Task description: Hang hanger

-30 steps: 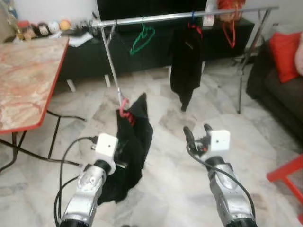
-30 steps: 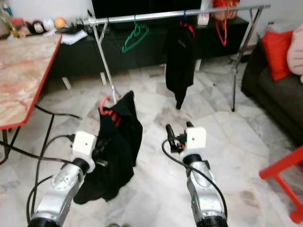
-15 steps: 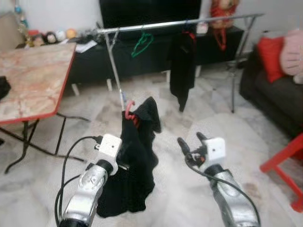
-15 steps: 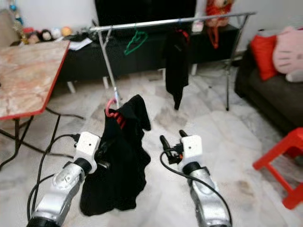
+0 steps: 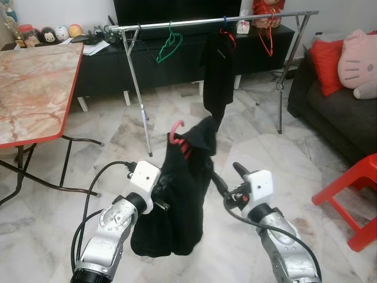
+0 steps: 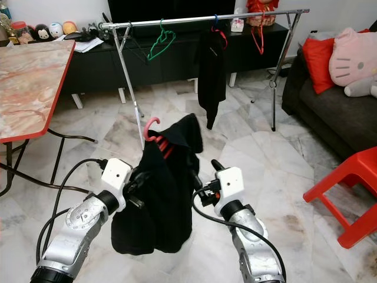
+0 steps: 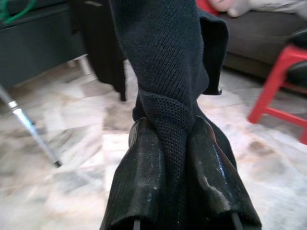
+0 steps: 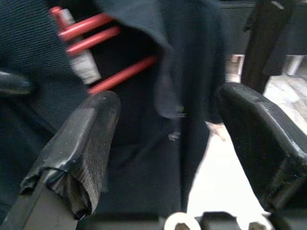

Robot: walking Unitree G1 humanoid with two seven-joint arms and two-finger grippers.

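My left gripper (image 7: pixel 170 128) is shut on a fold of a black garment (image 5: pixel 184 194), which hangs on a red hanger (image 5: pixel 177 128) held up in front of me. The hanger's hook stands above the cloth. To the garment's right, my right gripper (image 5: pixel 226 174) is open, its fingers right beside the cloth; the red hanger bars (image 8: pixel 98 34) lie just beyond them. The metal clothes rail (image 5: pixel 177 23) stands further back. On it hang a green hanger (image 5: pixel 168 49), another black garment (image 5: pixel 216 62) and a red hanger (image 5: pixel 266 39).
A marble-topped table (image 5: pixel 35 88) with a red edge stands at the left. A red stool (image 5: pixel 352 194) is at the right, with a dark sofa (image 5: pixel 330 112) and cushions behind it. A low black cabinet (image 5: pixel 112 68) runs behind the rail. Open marble floor lies ahead.
The camera has shifted. The held garment and hanger sit higher and more central, and my right gripper has come in close beside the cloth.
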